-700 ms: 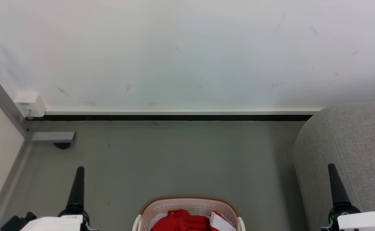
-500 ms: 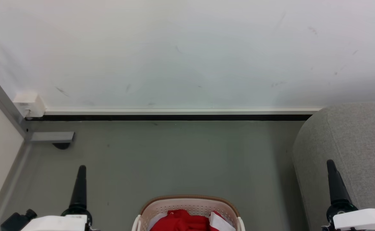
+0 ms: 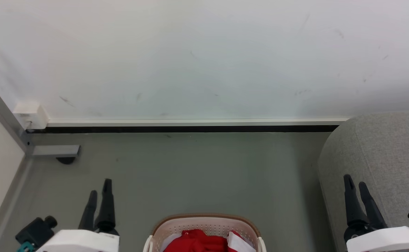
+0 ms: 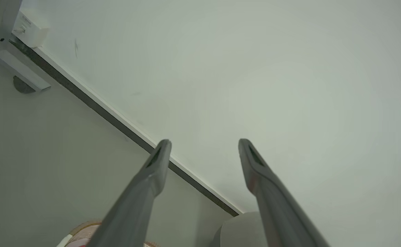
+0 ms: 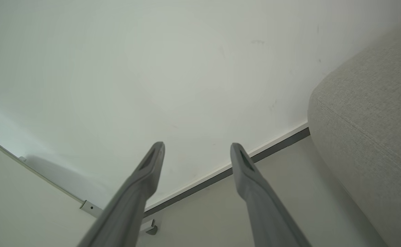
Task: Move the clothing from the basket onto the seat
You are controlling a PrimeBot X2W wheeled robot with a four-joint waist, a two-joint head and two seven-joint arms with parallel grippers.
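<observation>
At the bottom middle of the head view stands the cream basket (image 3: 206, 221) with its brown rim, and red clothing (image 3: 197, 241) with a white panel lies inside it. The grey seat (image 3: 382, 150) rises at the right edge, also seen in the right wrist view as the seat (image 5: 368, 120). My left gripper (image 3: 100, 186) hangs open at the lower left, to the left of the basket, nothing between its fingers (image 4: 159, 161). My right gripper (image 3: 354, 180) is open at the lower right, in front of the seat's rounded side, with empty fingers (image 5: 241, 161).
A white wall (image 3: 204, 59) with a dark baseboard (image 3: 190, 128) runs across the back. A grey metal frame leg (image 3: 55, 150) and a white box (image 3: 31, 113) stand at the left by a pale panel. Grey floor (image 3: 197, 171) lies between the basket and the wall.
Both wrists have rolled, so each gripper now shows two separate fingers instead of one. The left gripper has shifted slightly right, the right slightly left.
</observation>
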